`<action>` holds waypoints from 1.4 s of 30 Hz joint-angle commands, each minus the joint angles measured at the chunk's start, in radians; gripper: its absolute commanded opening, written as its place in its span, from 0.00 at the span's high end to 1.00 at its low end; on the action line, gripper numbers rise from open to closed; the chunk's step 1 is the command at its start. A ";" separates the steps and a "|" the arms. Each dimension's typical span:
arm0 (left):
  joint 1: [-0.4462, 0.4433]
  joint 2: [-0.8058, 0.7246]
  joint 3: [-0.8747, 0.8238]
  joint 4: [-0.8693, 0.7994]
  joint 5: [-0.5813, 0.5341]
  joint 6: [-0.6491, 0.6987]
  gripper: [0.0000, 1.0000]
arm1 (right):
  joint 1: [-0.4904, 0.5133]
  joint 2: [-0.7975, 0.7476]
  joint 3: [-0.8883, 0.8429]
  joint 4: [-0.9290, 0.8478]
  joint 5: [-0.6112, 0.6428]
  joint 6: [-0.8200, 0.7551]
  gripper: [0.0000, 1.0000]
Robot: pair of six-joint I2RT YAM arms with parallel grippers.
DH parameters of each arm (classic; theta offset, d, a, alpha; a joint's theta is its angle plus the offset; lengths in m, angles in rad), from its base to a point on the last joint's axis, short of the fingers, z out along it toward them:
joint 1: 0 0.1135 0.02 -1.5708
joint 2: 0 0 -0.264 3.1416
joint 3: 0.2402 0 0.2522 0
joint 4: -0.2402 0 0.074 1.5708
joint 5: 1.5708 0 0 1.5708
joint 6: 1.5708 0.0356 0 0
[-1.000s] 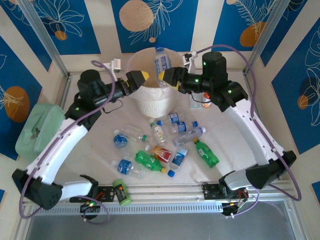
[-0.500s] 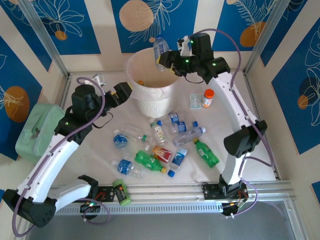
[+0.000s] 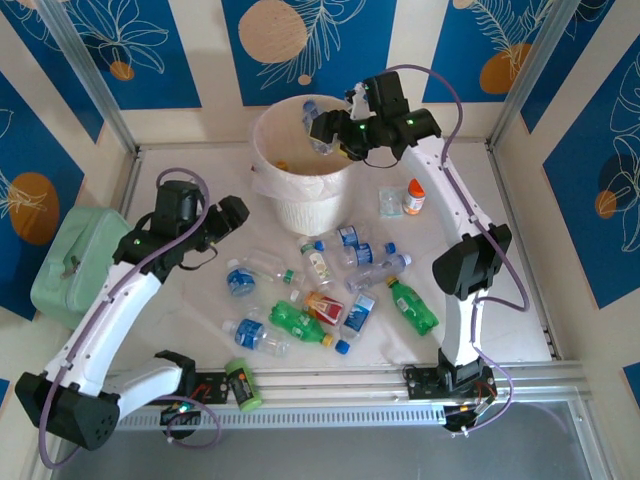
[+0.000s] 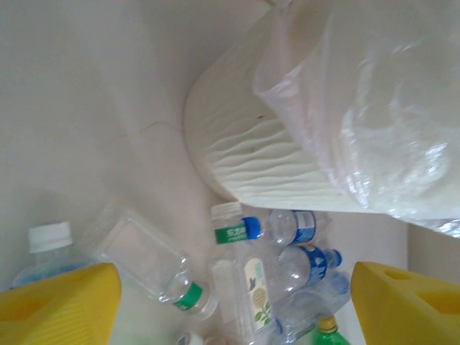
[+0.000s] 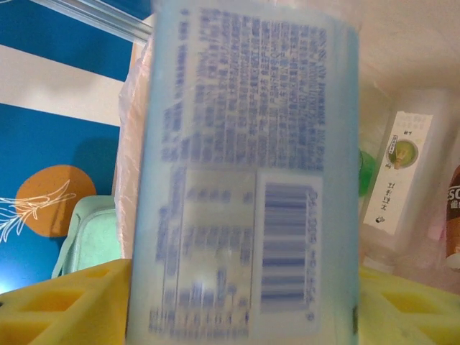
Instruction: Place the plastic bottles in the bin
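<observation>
White ribbed bin [image 3: 305,207] upright, blue-labelled bottle [image 3: 317,127] over its mouth, other bottles [image 3: 318,266] lying scattered nearby

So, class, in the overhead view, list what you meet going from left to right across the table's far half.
pale green container → left gripper → white bin → orange-capped bottle

bin [image 3: 305,205] behind bottles [image 3: 300,322] | box [image 3: 75,255] left of bottles

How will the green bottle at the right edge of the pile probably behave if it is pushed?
The green bottle lies on its side and is round-bodied, so it would probably roll. Its smooth plastic may slip when gripped.
</observation>
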 commanded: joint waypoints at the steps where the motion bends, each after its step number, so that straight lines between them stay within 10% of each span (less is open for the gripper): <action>1: 0.010 0.013 -0.011 -0.054 0.001 0.003 0.18 | 0.002 0.003 0.043 -0.040 0.005 -0.015 0.24; 18: 0.018 0.026 -0.049 -0.125 -0.016 0.030 0.20 | 0.037 -0.114 0.215 -0.216 0.176 -0.131 0.15; 42: 0.022 0.062 -0.211 -0.163 -0.021 0.022 0.32 | 0.081 -0.985 -1.086 -0.122 0.455 0.018 0.17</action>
